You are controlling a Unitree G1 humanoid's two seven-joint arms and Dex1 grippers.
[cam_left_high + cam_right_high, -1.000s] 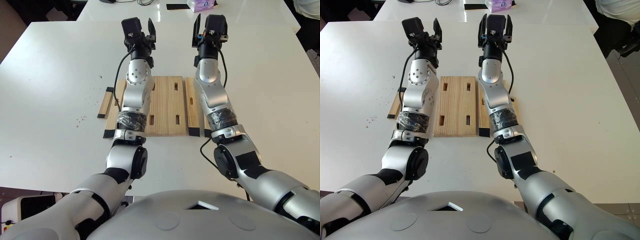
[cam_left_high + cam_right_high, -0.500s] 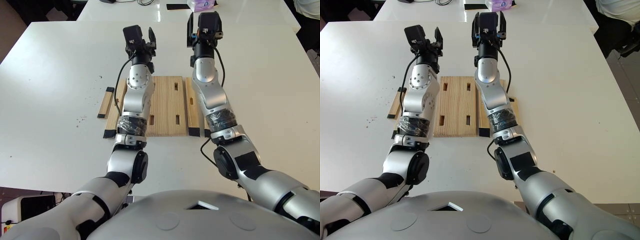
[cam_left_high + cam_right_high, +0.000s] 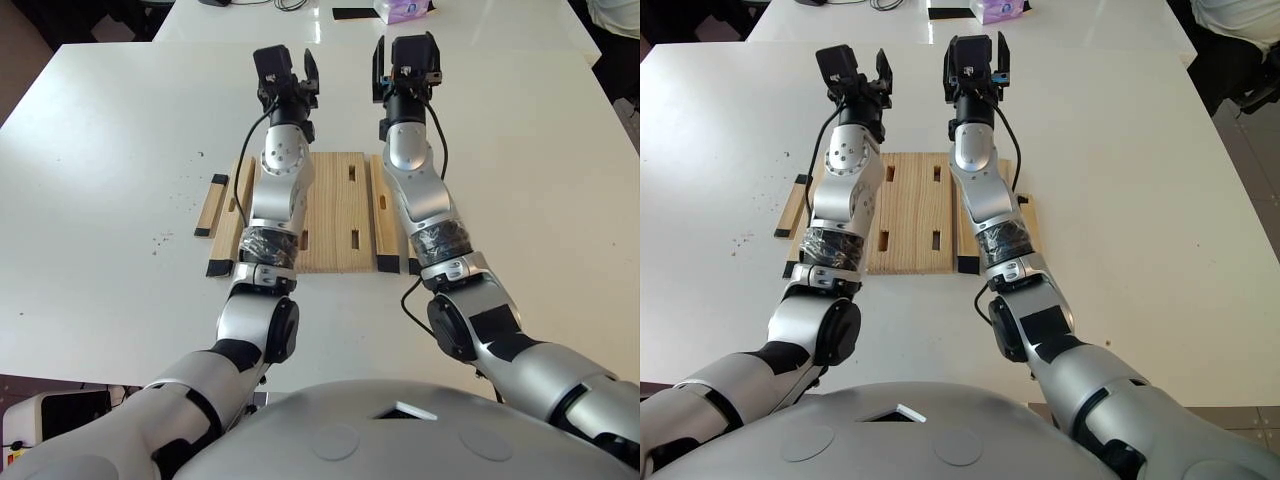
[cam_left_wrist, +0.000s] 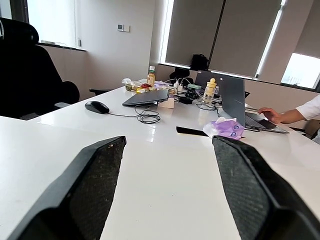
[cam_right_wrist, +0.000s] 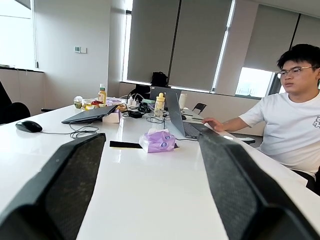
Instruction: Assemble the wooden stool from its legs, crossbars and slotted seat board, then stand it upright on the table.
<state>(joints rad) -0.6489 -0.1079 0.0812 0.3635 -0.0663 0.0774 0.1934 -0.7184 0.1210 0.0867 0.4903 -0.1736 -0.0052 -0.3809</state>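
Note:
The slotted seat board [image 3: 335,210] lies flat on the white table [image 3: 120,150], partly under my two forearms. Wooden legs and crossbars with black end caps lie on either side of it. Both arms stretch forward above the parts, past the board's far edge. My left gripper [image 3: 295,72] is held open in the air with nothing in it, its fingers [image 4: 95,185] wide apart. Just to its right, my right gripper [image 3: 405,62] is also open, its fingers [image 5: 235,190] holding nothing.
A second table [image 3: 480,25] stands behind, carrying a purple tissue pack [image 5: 159,141], a flat black object [image 3: 352,14], laptops, a mouse and bottles. Small dark crumbs [image 3: 160,238] dot the table left of the parts. Wide bare tabletop lies on both sides.
Both grippers have drawn closer together: the left moved right, the right moved left. Both stayed open, and the wooden parts have not moved.

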